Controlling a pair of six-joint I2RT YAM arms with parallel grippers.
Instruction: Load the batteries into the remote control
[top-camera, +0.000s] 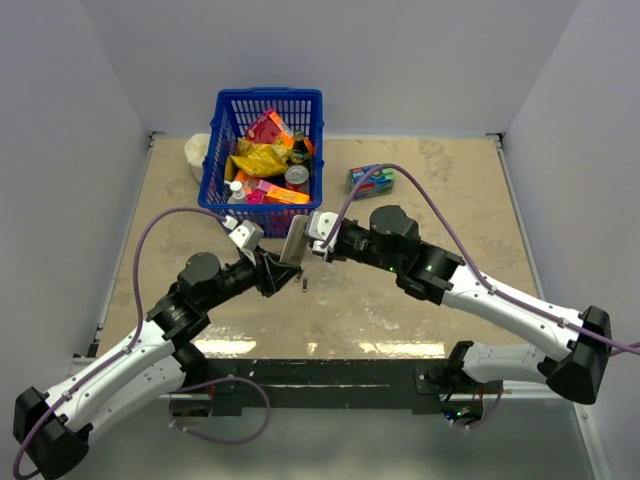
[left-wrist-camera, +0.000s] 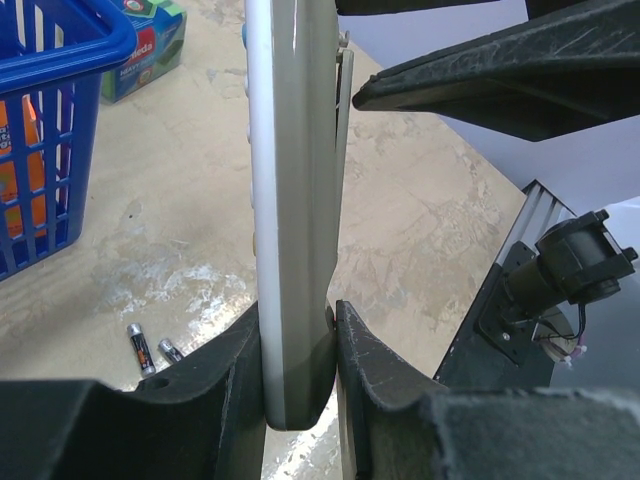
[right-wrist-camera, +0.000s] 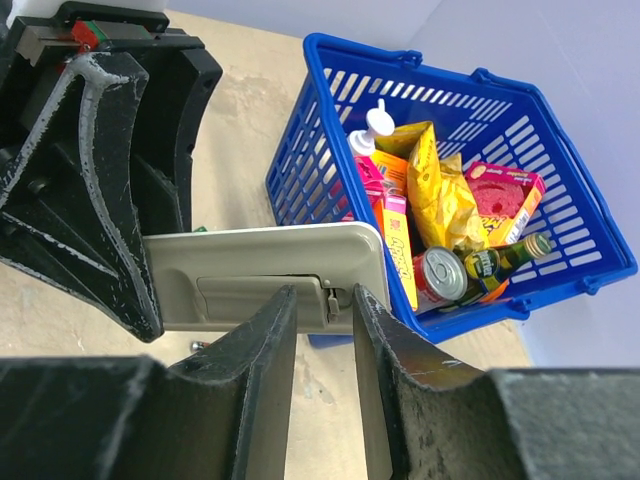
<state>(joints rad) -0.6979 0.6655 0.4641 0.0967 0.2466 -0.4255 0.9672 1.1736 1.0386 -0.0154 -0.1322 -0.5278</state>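
The grey remote control (top-camera: 295, 243) stands upright above the table, its lower end clamped by my left gripper (top-camera: 283, 268); the left wrist view shows both jaws pressed on the remote control (left-wrist-camera: 295, 200). My right gripper (right-wrist-camera: 322, 295) faces the remote's back (right-wrist-camera: 260, 255). Its jaws stand a little apart, tips against the latch end of the small cover (right-wrist-camera: 235, 298), nothing clamped between them. Two dark batteries (left-wrist-camera: 140, 347) lie side by side on the table under the remote, seen from above as a small dark mark (top-camera: 303, 287).
A blue basket (top-camera: 268, 95) full of groceries stands just behind the grippers, close to the remote's top. A blue-green box (top-camera: 371, 179) lies to the basket's right. A white lump (top-camera: 198, 155) sits behind the basket's left corner.
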